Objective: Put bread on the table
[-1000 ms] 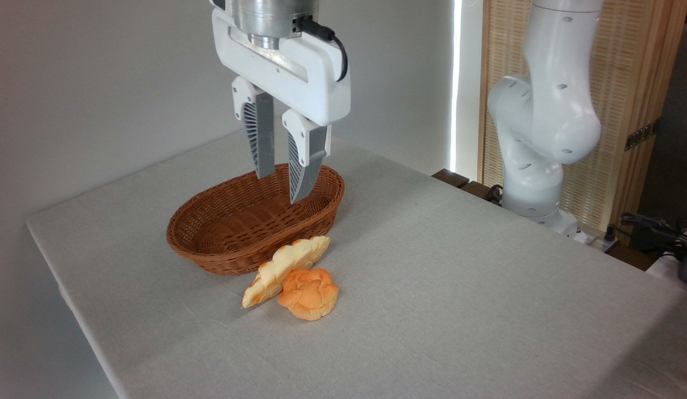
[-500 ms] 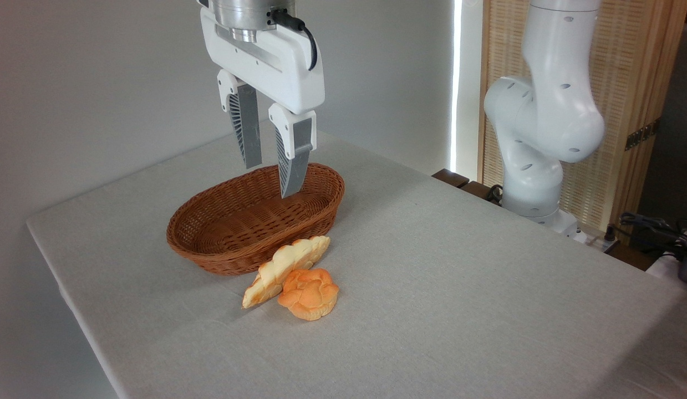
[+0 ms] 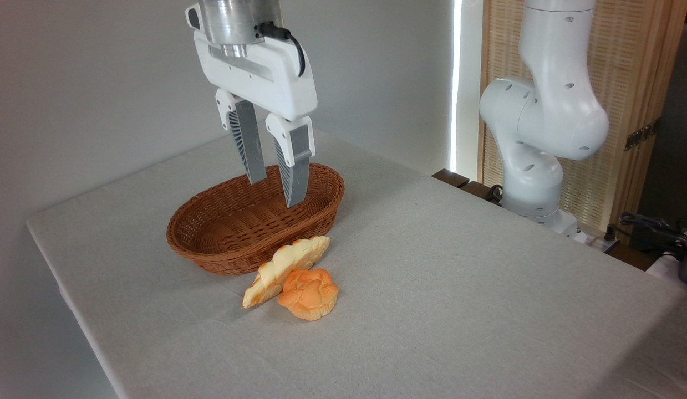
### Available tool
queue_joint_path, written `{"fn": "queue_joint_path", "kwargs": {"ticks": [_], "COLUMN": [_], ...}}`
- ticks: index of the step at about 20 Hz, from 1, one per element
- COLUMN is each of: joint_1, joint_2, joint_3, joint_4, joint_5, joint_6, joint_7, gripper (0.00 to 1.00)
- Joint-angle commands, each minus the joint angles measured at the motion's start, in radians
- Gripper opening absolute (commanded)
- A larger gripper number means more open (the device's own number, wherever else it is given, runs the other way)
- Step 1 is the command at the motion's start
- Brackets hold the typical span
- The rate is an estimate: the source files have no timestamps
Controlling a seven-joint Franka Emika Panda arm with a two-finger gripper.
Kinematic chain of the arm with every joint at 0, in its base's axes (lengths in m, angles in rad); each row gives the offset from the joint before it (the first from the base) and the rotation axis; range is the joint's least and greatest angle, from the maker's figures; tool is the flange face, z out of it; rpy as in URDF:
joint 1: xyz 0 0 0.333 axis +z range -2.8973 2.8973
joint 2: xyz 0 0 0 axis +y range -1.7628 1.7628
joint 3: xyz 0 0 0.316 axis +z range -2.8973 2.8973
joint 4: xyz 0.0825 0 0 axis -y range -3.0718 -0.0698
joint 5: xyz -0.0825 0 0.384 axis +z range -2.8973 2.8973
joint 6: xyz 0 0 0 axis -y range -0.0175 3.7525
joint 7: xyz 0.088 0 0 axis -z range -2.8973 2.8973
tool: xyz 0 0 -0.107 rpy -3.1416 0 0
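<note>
soft even daylight; sharp focus

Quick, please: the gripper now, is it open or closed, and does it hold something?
Gripper: open, holding nothing, above the brown oval wicker basket; the pale-yellow ridged long bread lies on the grey-white cloth table.

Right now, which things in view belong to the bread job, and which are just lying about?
Job:
bread, lying on the cloth
table
claw, open and empty above the basket

Lying about:
wicker basket, empty
round bun, touching the bread
</note>
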Motion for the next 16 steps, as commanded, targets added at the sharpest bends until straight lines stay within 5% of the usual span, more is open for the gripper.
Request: {"fn": "queue_joint_path", "kwargs": {"ticks": [1,16], "joint_1": [0.027,0.03], "joint_2": [0.039,0.076], "joint_3": [-0.006,-0.006], "joint_4": [0.087,0.149], "joint_5": [0.012,0.011], "joint_6": [-0.044,-0.106], "joint_7": [-0.006,0.003], "gripper": [1.0,1.0]}}
